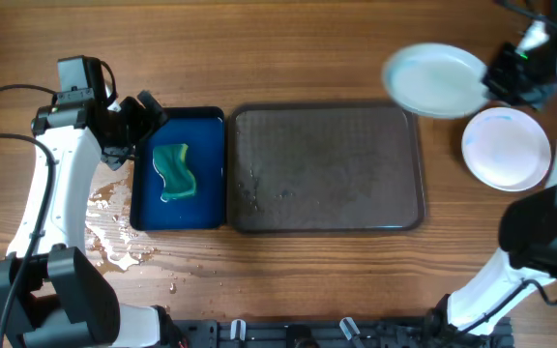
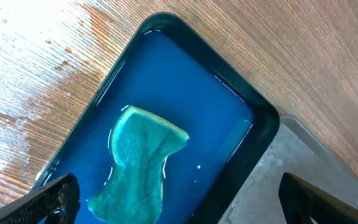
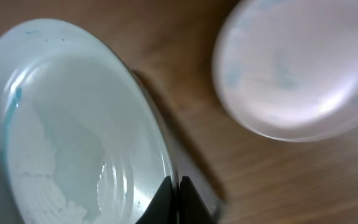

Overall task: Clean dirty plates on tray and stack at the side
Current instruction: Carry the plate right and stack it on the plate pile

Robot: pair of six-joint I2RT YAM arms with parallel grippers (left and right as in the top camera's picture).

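Right gripper (image 1: 489, 82) is clenched on a dirty plate (image 1: 433, 82) by its rim, off the tray (image 1: 327, 164) at its far-right corner. I'd guess it's headed for the other plate (image 1: 507, 147) right of the tray. Left gripper (image 1: 143, 124) gapes wide over the sponge (image 1: 174, 172), ready to grab.

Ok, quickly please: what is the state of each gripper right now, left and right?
Left gripper: open, holding nothing, over the blue tray.
Right gripper: shut on the rim of a dirty plate.
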